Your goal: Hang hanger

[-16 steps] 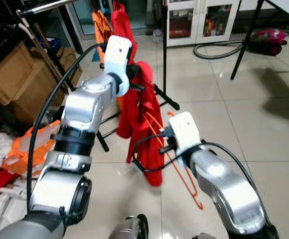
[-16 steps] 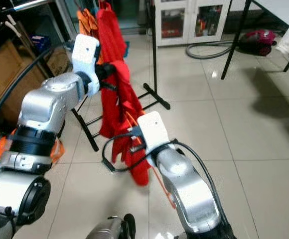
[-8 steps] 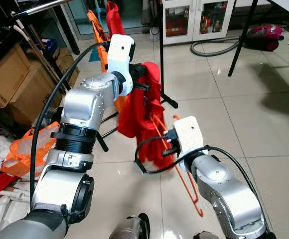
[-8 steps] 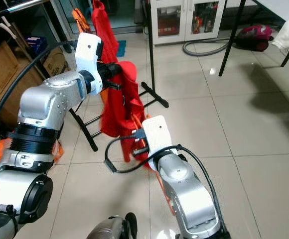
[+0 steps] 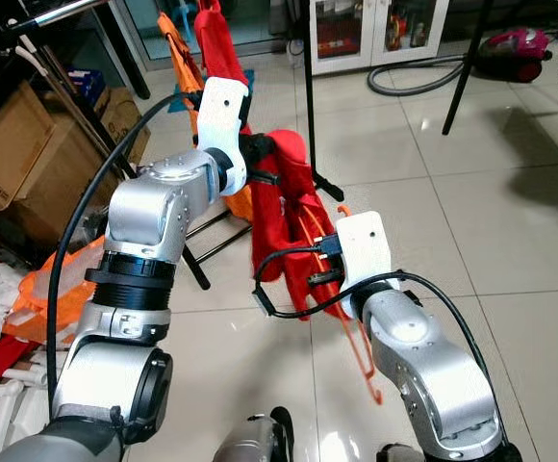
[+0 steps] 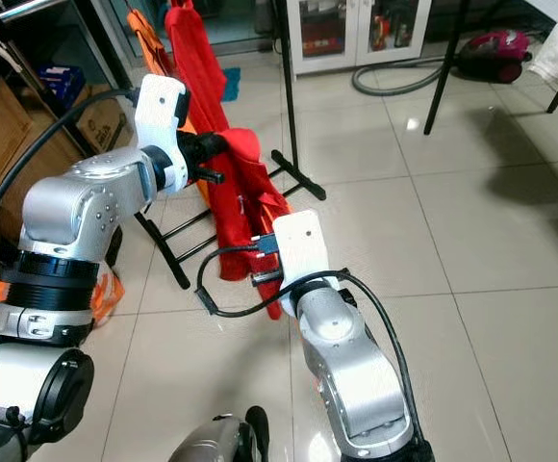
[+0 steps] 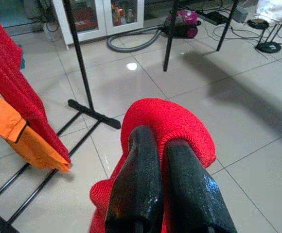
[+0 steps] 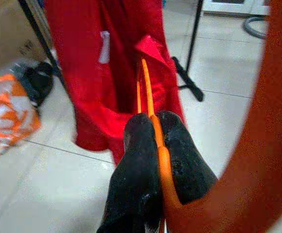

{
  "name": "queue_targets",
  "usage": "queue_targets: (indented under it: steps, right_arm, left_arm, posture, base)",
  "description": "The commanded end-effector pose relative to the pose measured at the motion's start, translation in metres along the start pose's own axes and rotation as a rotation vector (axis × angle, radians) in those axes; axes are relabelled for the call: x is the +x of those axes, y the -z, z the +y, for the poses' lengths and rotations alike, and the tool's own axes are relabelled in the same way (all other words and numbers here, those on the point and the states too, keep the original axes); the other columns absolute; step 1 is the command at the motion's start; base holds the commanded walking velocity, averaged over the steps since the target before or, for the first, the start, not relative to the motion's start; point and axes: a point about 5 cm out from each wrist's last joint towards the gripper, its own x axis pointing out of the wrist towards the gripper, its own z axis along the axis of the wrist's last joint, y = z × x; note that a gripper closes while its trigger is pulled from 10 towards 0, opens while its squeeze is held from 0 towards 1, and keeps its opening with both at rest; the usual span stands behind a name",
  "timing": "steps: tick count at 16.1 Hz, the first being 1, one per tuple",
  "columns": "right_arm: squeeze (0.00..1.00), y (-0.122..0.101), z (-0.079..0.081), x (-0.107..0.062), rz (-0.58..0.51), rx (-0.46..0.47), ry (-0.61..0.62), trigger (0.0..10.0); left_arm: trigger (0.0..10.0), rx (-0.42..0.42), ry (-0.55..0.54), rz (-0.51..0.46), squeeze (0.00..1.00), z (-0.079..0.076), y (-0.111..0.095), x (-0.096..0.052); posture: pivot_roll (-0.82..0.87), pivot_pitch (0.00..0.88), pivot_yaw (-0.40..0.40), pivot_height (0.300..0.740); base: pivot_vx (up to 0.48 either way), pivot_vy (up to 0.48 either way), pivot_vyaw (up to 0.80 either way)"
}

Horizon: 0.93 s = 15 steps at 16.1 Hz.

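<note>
**Both grippers closed on garment and hanger beside the rack**

Left gripper (image 7: 163, 145): raised, two black fingers pressed together on a fold of the red knitted garment (image 5: 284, 207), which bunches over the fingertips and hangs down below them.

Right gripper (image 8: 155, 131): lower and nearer the robot, fingers clamped on the thin orange plastic hanger (image 8: 150, 104). The hanger's wire runs up into the red garment; its lower end dangles past the right forearm toward the pale tiled floor (image 5: 510, 241). How far the hanger sits inside the garment is unclear, cloth hides it.

Behind: black metal clothes rack (image 6: 293, 173) with a red cloth (image 6: 188, 48) and an orange cloth (image 6: 144, 29) hanging on it.

Containers: brown cardboard boxes (image 5: 5, 144) on the robot's left, contents not visible; white glass-door cabinet (image 6: 342, 34) at the back, small items on its shelves, too blurred to name. A magenta vacuum cleaner (image 5: 515, 43) with grey hose lies nearby.
</note>
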Motion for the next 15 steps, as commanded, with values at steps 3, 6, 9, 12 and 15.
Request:
queue_targets:
  steps: [3,6,9,12,15]
  right_arm:
    - [0.00,0.014,0.005,0.004,0.080,-0.061,-0.021,10.0]
    - [0.00,0.027,0.004,0.010,0.136,-0.066,-0.041,10.0]
    - [0.00,0.037,0.002,0.014,0.183,-0.038,-0.055,10.0]
    - [0.00,0.051,0.001,0.017,0.253,0.023,-0.103,10.0]
    - [0.00,0.067,-0.007,0.019,0.333,0.155,-0.179,10.0]
  left_arm:
    - [10.0,-0.037,0.023,-0.051,0.00,-0.008,-0.014,-0.008]
    - [10.0,-0.123,0.082,-0.048,0.00,-0.025,-0.017,-0.018]
    - [10.0,-0.098,0.086,-0.049,0.00,-0.036,-0.011,-0.022]
    - [10.0,-0.107,0.075,-0.052,0.00,-0.039,-0.007,-0.022]
    - [10.0,-0.081,0.115,-0.009,0.00,-0.050,0.006,-0.023]
  posture:
    - [0.07,0.148,0.192,0.740]
    - [0.07,0.146,0.169,0.740]
    - [0.05,0.126,0.137,0.740]
    - [0.02,0.117,0.109,0.740]
    - [-0.03,0.101,0.046,0.740]
  base:
    - [0.000,0.000,0.00]
    - [0.000,0.000,0.00]
    - [0.000,0.000,0.00]
    - [0.000,0.000,0.00]
    - [0.000,0.000,0.00]
